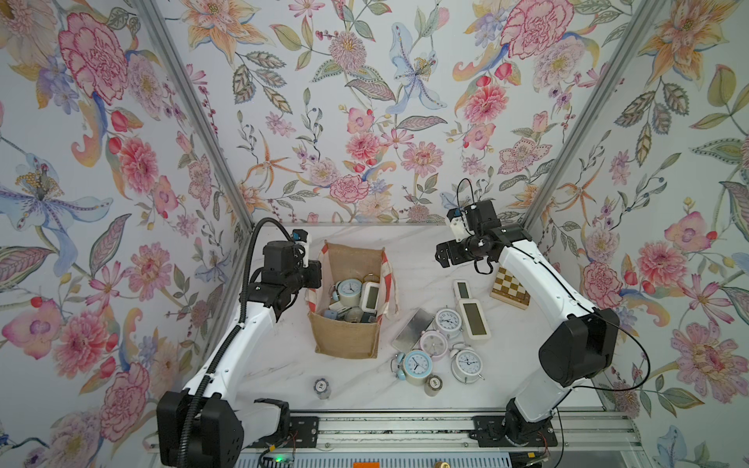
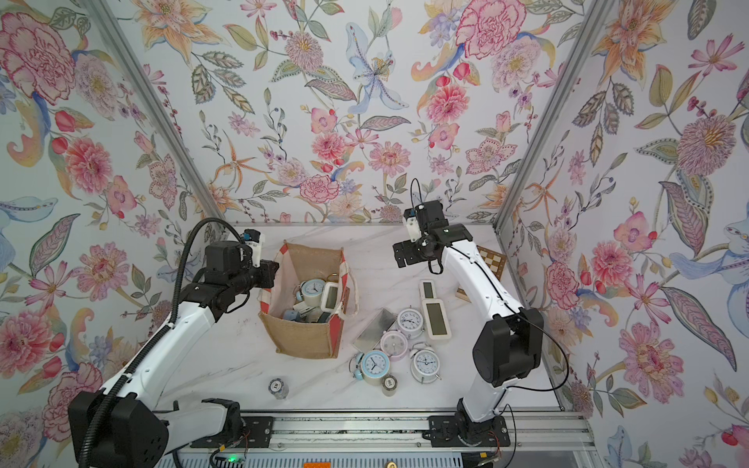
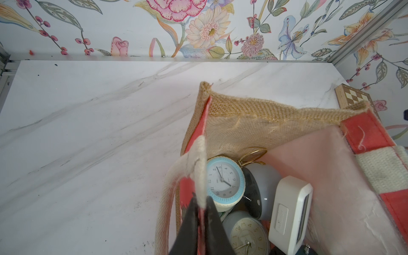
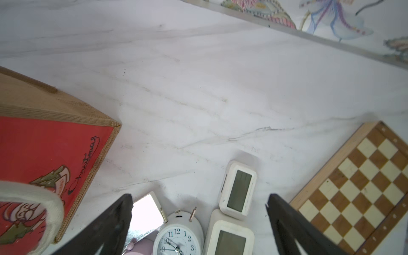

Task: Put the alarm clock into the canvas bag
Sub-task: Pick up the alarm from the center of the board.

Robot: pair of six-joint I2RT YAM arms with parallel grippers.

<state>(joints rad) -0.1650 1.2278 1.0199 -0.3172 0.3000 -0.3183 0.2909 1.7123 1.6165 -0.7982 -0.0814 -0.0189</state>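
Several clocks already lie inside the canvas bag, its rim pinched by the left hand, while the right hand hangs spread and empty above more alarm clocks on the table.

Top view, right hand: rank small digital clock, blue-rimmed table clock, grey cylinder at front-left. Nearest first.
1. small digital clock, just in front of the right hand.
2. blue-rimmed table clock, front of the clock cluster.
3. grey cylinder, front edge, far left.
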